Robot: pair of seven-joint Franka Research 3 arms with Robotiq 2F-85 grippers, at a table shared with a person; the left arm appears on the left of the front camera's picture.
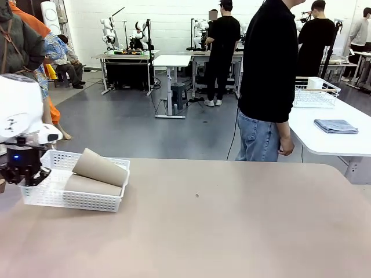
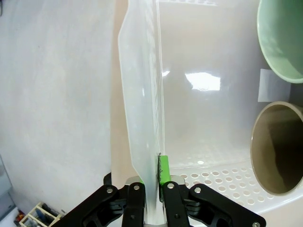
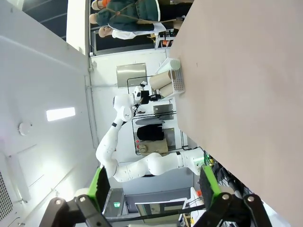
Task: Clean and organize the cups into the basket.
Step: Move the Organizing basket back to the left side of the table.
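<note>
Your left gripper (image 2: 150, 187) is clamped on the end wall of the basket (image 2: 142, 94), one finger on each side of the thin white rim, the green pad (image 2: 164, 169) pressed against its inner face. In the front view that same gripper (image 1: 23, 174) sits at the near-left end of the basket (image 1: 87, 202), which rests at the left side of the table (image 1: 232, 220).

Inside, just past the clamped wall, the wrist view shows you two cup mouths: a tan cup (image 2: 279, 146) lower down and a mint green cup (image 2: 284, 38) above it. From the front you see two tan cups (image 1: 98, 174) lying on their sides, the upper one leaning across the lower and poking over the rim.

Your right gripper (image 3: 154, 189) hangs wide apart with nothing in it, well away from the basket (image 3: 173, 80).

I judge the cups are already loaded, so the step in hand is moving or placing the basket itself. Next, drag or lift it slowly and level; the top cup looks loose and could roll out. A person (image 1: 266, 81) stands at the far edge.
</note>
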